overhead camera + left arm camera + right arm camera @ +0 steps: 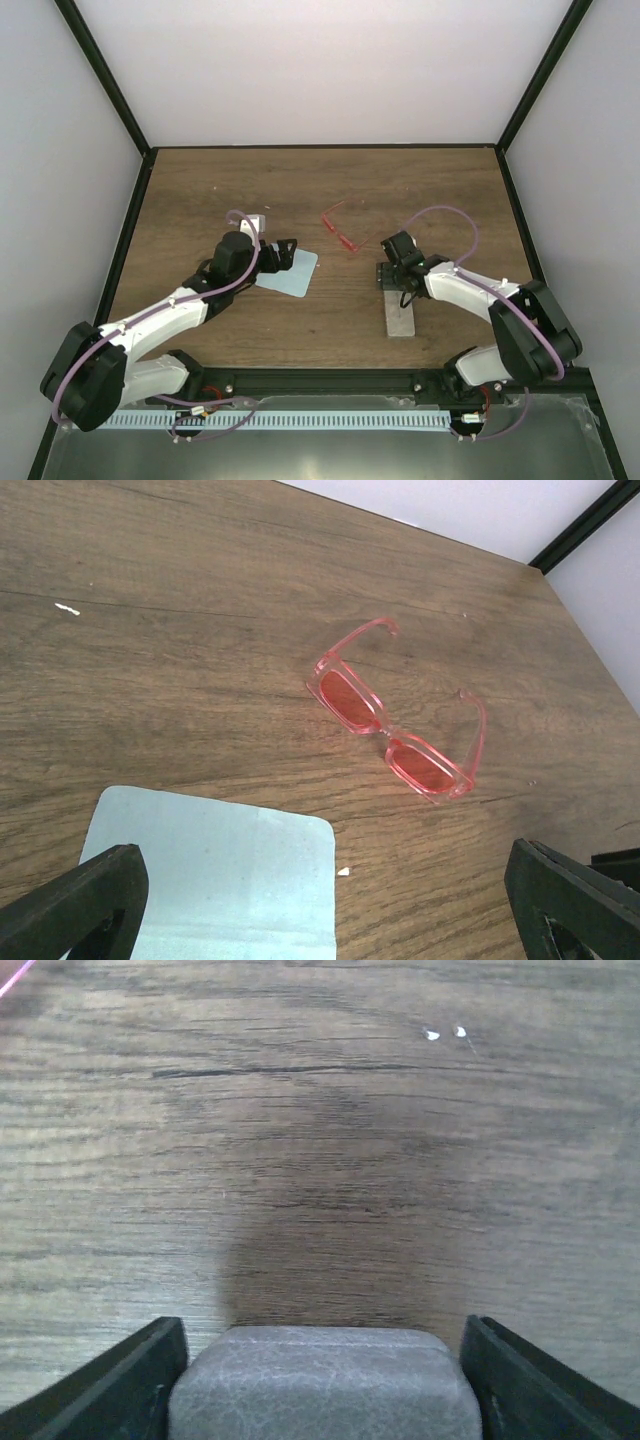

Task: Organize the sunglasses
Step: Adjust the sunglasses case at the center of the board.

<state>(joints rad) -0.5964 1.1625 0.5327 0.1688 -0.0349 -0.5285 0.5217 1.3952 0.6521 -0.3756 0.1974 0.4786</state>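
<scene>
**Sunglasses still out on the table**

Your sunglasses point(400, 725) lie unfolded on the table point(200, 190), between the arms and touched by neither. The left gripper point(325, 880) hangs wide apart over the blue cloth point(220, 870). The right gripper point(325, 1360) straddles the grey case point(401, 315); you cannot tell if it grips. Folding and stowing likely remain.

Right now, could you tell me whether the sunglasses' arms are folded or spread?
Spread: both arms of the sunglasses stick out from the frame, neither tucked behind the lenses.
</scene>
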